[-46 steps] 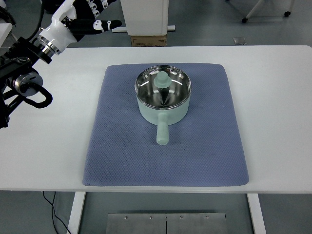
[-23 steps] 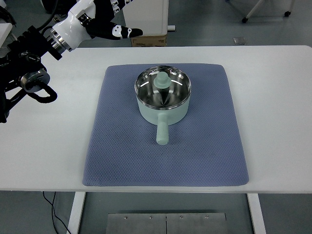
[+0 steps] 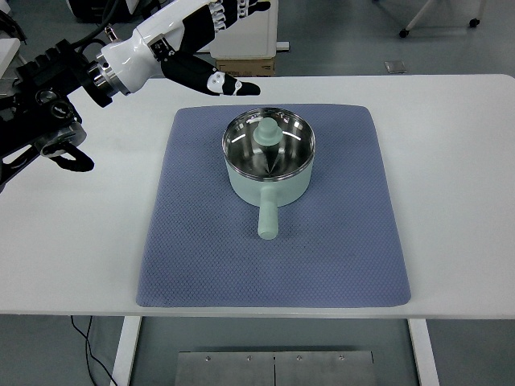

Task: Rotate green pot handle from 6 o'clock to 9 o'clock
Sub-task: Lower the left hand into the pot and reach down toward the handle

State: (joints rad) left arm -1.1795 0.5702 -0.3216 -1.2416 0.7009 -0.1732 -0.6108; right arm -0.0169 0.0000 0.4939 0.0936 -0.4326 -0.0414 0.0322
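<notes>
My left hand [image 3: 211,50], fingers spread and holding nothing, hovers far-left of the green pot [image 3: 269,165] on the blue mat [image 3: 201,241]; its handle [image 3: 267,217] points near. A clumsy sweep could drag the pot off-centre.

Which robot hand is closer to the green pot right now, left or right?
Left. The left robot hand is beyond the green pot, up and to its left over the table's far edge, not touching it. The right robot hand is not in view.

The pot [image 3: 269,161] sits on the mat [image 3: 201,241], its handle [image 3: 267,219] toward the near edge.
</notes>
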